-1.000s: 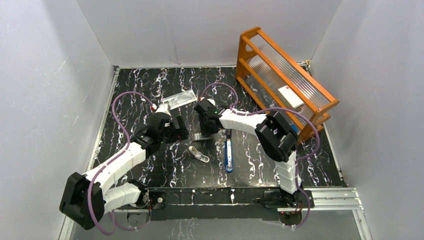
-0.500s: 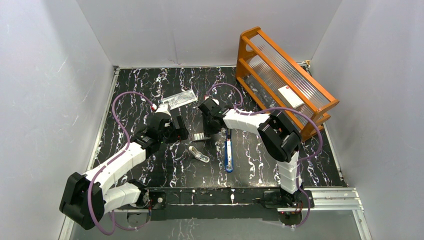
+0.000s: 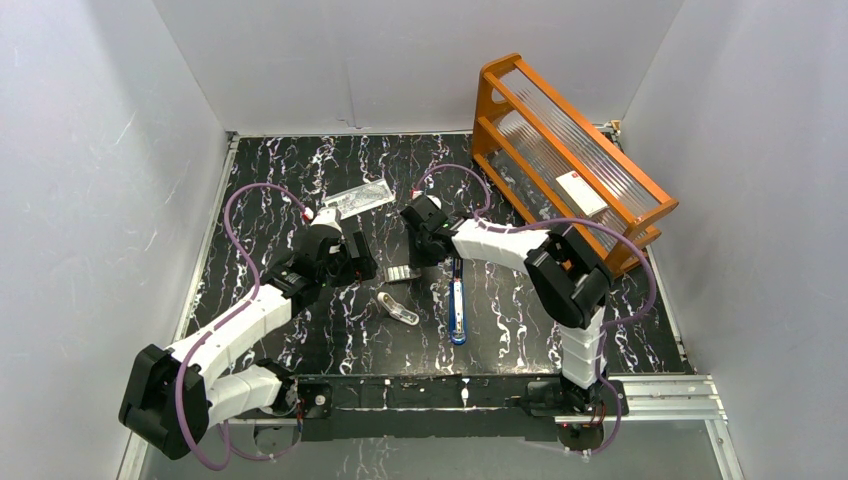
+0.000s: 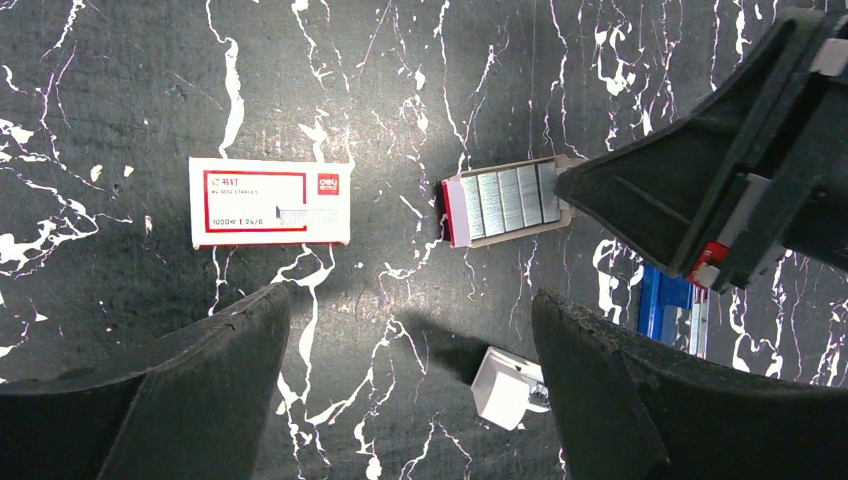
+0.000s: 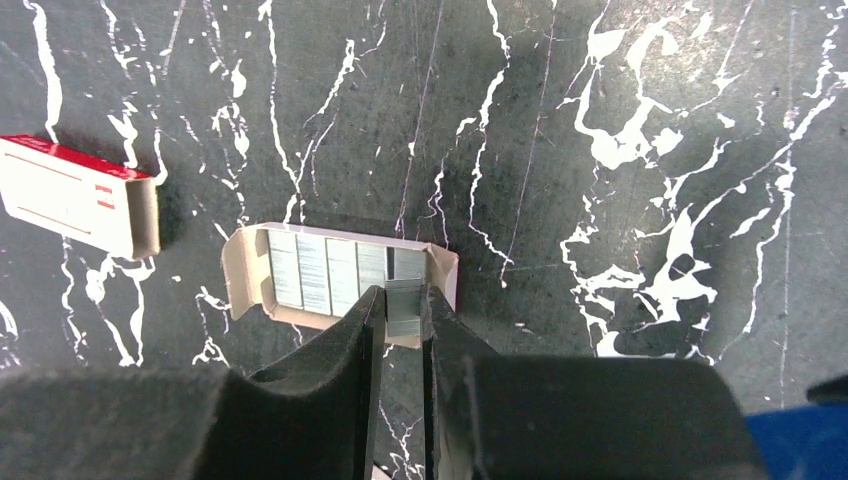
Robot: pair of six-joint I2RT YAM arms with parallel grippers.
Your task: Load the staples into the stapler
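Note:
The staples (image 5: 325, 270) lie as grey strips side by side in an open cardboard tray (image 3: 401, 273). My right gripper (image 5: 403, 310) is shut on the end strip (image 5: 404, 300), a finger against each side. The blue stapler (image 3: 457, 305) lies open on the table right of the tray. A corner of the stapler (image 5: 805, 440) shows in the right wrist view, and its silver rail (image 4: 662, 305) in the left wrist view. My left gripper (image 4: 410, 375) hangs open above the table, nothing between its fingers, left of the staples (image 4: 508, 200).
A red-and-white box (image 4: 270, 202) lies left of the tray. A small white-silver gadget (image 3: 398, 308) lies in front of the tray. An orange rack (image 3: 570, 160) stands at the back right. A clear plastic bag (image 3: 360, 196) lies at the back.
The right arm's wrist and elbow have shifted a little to the right above the staple tray. The left arm has not moved.

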